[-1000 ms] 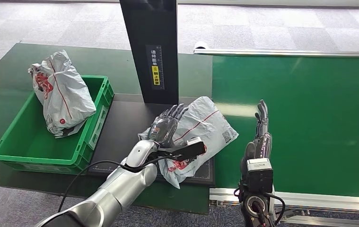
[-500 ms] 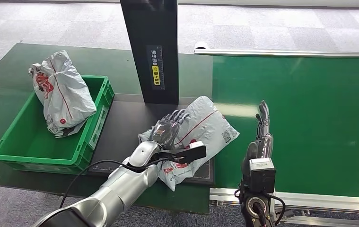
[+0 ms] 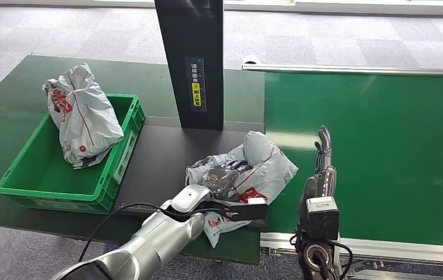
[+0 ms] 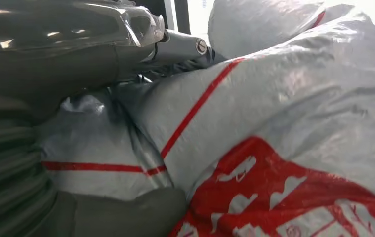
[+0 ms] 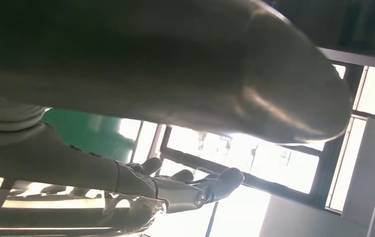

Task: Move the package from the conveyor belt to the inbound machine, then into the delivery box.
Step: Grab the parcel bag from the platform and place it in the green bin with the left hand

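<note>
Behind pkg (image 3: 260,166) gripped by left hand (image 3: 222,175) fingers: scanner post (image 3: 192,64); green bin (image 3: 17,186) w/ 2nd bag (image 3: 84,116) beside.

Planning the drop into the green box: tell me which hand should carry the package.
Left. The left hand already grips the package beside the green box; the right hand holds nothing over the belt.

The tall black post (image 3: 190,61) has a small label (image 3: 195,90) with white Chinese signs running down it and a yellow patch below them, but they are too small to read. The grey package (image 3: 258,165) has red marks and small square codes; no words can be read.
</note>
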